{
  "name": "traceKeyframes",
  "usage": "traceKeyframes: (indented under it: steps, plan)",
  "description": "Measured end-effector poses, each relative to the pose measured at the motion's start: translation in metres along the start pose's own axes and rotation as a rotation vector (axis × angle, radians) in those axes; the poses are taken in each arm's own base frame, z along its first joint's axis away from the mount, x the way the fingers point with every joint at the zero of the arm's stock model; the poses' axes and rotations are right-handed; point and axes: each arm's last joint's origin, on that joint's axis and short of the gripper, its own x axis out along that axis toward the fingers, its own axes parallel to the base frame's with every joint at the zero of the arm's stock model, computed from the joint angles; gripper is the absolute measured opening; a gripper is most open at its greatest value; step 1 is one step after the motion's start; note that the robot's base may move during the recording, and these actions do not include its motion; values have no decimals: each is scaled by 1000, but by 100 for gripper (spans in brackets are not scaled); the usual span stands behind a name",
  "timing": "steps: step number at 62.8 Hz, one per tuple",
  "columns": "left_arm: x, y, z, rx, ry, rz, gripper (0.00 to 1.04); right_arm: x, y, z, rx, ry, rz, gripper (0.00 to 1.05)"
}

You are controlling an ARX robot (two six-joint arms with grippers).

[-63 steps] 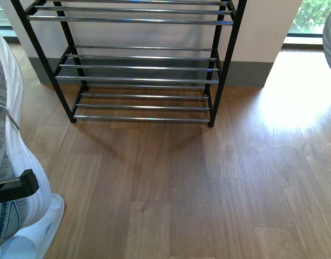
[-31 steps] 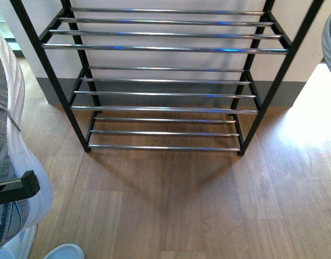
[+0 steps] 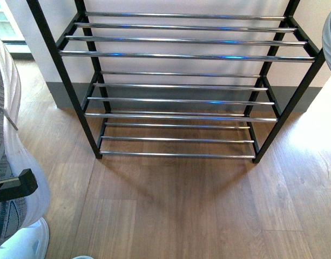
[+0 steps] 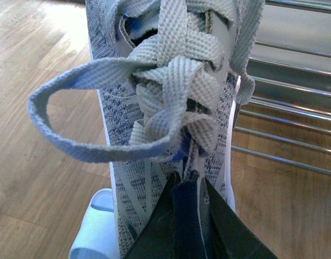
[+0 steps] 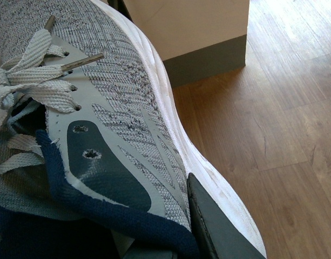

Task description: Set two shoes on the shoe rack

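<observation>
A sneaker gripped on either side, shoe rack [image 3: 181, 56] dead ahead
The left fingers [image 4: 157, 229] pinch the left shoe's [image 4: 170, 81] navy rim, laces hanging loose; the right fingers [image 5: 219, 226] clamp the right shoe's [image 5: 127, 97] side, one showing against the white sole. Both hang above the wood floor [image 3: 181, 216], near the rack

Left gripper [image 4: 188, 181]: clamped on the navy tongue of a grey sneaker [image 4: 170, 97], its two dark fingers [image 4: 160, 226] drawn into a narrow V.
Left gripper, front view: one black finger [image 3: 17, 186] lay across the sneaker's white sole.
Right gripper [image 5: 160, 216]: gripped the side wall of a second grey sneaker [image 5: 116, 81], with one dark finger [image 5: 219, 232] pressed against the outside.
</observation>
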Motion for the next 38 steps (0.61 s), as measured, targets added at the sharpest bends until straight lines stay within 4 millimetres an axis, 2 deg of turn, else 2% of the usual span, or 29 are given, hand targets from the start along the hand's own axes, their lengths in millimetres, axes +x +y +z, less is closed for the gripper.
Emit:
traceKeyframes:
  steps: [38]
  plan:
    - [0, 0, 0, 1, 2, -2, 3, 0, 0, 0, 0, 0, -1, 1]
